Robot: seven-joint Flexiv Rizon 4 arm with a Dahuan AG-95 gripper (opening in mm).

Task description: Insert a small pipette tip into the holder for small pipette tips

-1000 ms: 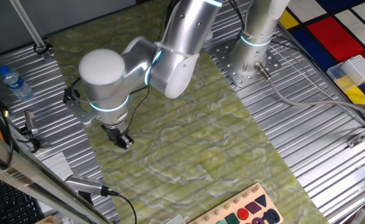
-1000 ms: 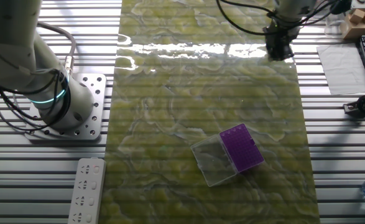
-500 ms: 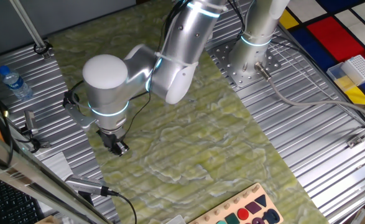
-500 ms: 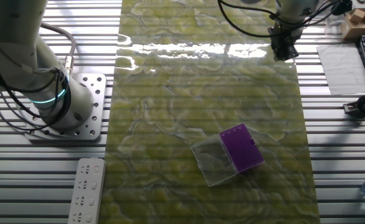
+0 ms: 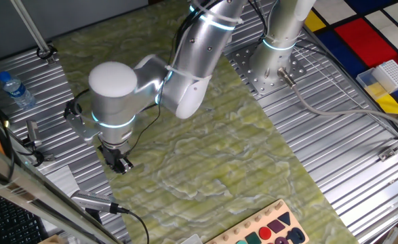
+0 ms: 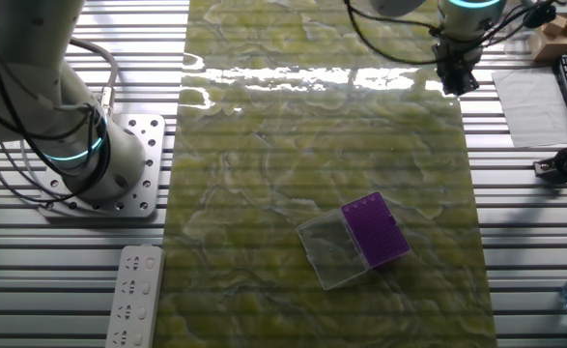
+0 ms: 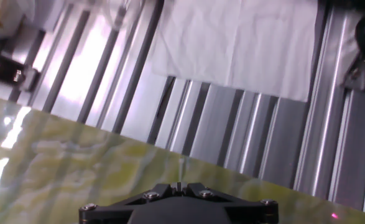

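End effector (image 6: 454,85) – shifted right since earlier, clenched on one pipette tip (image 7: 180,169); one purple holder (image 6: 374,230), unmoved.

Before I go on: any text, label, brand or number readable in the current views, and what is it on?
No text can be read in any view.
Water bottle: it has a label band, too small and blurred to read.
Purple holder: only a grid of holes, no lettering visible.
White power strip: any markings are too small to make out.
White sheet: looks blank.
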